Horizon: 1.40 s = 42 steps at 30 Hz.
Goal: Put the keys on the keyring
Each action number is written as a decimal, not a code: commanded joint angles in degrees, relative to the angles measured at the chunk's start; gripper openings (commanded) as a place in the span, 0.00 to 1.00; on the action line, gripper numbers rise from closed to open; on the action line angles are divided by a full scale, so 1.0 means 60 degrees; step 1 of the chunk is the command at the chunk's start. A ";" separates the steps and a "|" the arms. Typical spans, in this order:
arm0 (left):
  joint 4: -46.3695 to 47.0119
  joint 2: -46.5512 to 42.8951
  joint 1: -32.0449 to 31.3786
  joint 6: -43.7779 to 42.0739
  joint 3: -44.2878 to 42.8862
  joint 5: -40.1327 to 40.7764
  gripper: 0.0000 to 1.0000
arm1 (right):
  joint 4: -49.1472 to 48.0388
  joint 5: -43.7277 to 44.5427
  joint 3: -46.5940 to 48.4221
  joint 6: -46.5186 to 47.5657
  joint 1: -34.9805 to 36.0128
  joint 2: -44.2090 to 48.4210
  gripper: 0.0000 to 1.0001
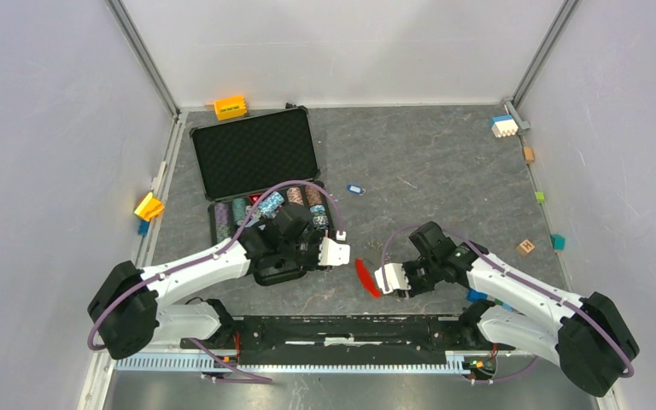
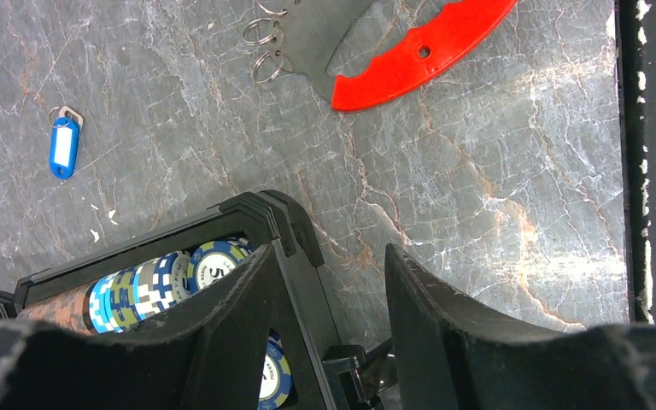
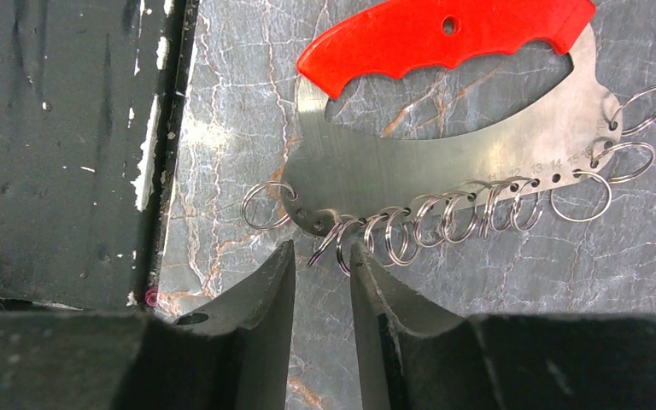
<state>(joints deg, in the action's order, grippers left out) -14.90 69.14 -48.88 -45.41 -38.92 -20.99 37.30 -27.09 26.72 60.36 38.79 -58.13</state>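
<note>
While the keyring lies flat on the worktop, we see the right end effector parted only narrowly, its tips at one of the wire rings, with no clear grip on it. The left end effector gapes wider, empty, above the corner of the chip case. The blue-tagged key rests well apart from the keyring.
</note>
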 commanded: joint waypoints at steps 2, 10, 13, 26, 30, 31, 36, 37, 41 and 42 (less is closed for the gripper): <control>-0.0051 -0.0296 0.0039 -0.0414 0.0088 -0.0076 0.57 | -0.0495 -0.0126 -0.0102 -0.0205 0.0038 -0.0147 0.34; -0.0045 -0.0320 0.0032 -0.0459 0.0127 -0.0075 0.57 | -0.0673 0.0030 0.0003 -0.0395 0.0036 -0.0131 0.16; -0.0043 -0.0316 0.0032 -0.0514 0.0092 -0.0104 0.57 | -0.0492 -0.0044 0.0161 -0.0378 0.0040 -0.0004 0.11; 0.0043 0.0360 0.0099 -0.0622 -0.1380 -0.1240 0.58 | 0.0233 -0.1062 0.2455 0.0195 0.0036 0.1227 0.00; -0.0094 0.0677 0.0547 -0.0556 -0.2249 -0.1969 0.59 | 0.0495 -0.1735 0.2856 0.0941 0.0038 0.1271 0.00; -0.0170 0.0764 0.0686 -0.0463 -0.2505 -0.2229 0.59 | 0.0566 -0.1903 0.2958 0.1055 0.0039 0.1206 0.00; -0.0416 0.1164 0.1160 -0.0286 -0.3104 -0.3442 0.61 | 0.1216 -0.2499 0.3407 0.1867 0.0040 0.0800 0.00; -0.0531 0.1230 0.1160 -0.0513 -0.3137 -0.3719 0.62 | 0.1264 -0.2601 0.3474 0.1982 0.0040 0.0735 0.00; -0.1252 0.1591 0.1160 -0.1551 -0.3272 -0.5073 0.63 | 0.1308 -0.3185 0.3678 0.2273 0.0040 0.0643 0.00; -0.1405 0.1690 0.1160 -0.1680 -0.3344 -0.5421 0.63 | 0.1351 -0.3318 0.3779 0.2325 0.0038 0.0616 0.00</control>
<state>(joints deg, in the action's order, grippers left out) -18.31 77.01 -41.82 -48.66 -56.47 -42.13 42.65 -40.27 45.47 68.42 38.79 -54.19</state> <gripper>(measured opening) 0.625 0.009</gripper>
